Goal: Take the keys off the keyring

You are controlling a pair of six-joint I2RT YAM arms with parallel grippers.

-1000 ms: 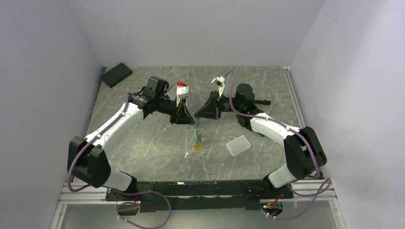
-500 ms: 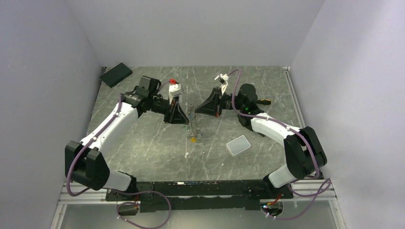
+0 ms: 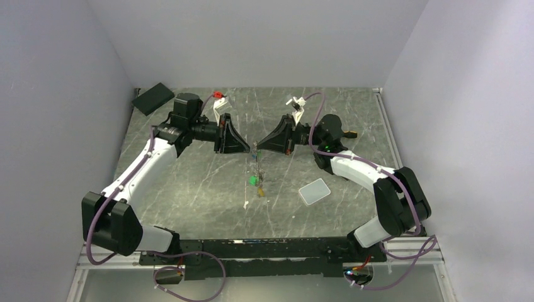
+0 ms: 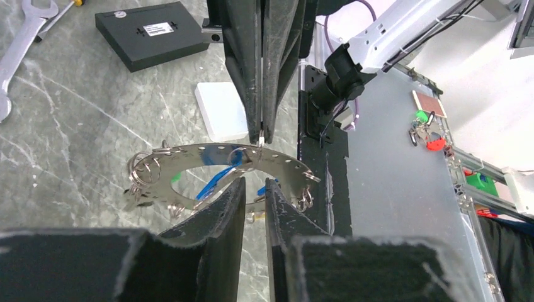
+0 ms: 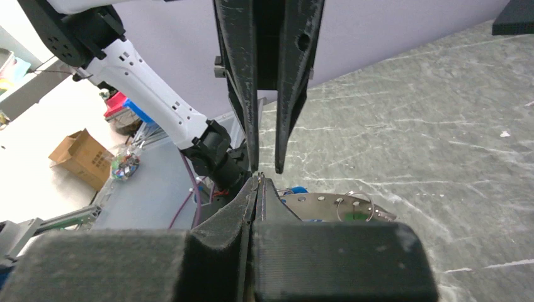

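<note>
The keyring [image 3: 255, 155] is a flat silver band with punched holes and small split rings. It hangs in the air between my two grippers. Keys with green and yellow tags [image 3: 257, 184] dangle below it. In the left wrist view the keyring [image 4: 214, 154] lies crosswise, with blue tags [image 4: 211, 181] under it. My right gripper [image 3: 257, 149] is shut on the ring's far band [image 4: 261, 139]; its pads [image 5: 259, 178] pinch thin metal. My left gripper [image 4: 255, 182] is narrowly open at the ring's near band and grips nothing. It also shows open in the right wrist view [image 5: 266, 168].
A pale rounded square pad [image 3: 314, 191] lies on the marble table right of the hanging keys. A black box [image 3: 153, 98] sits at the back left corner. A silver wrench [image 4: 16, 44] lies behind the right arm. A small white stick [image 3: 245, 202] lies under the keys.
My left gripper has risen a little. The right gripper has lifted slightly with the ring. The hanging keys have swung and turned.
</note>
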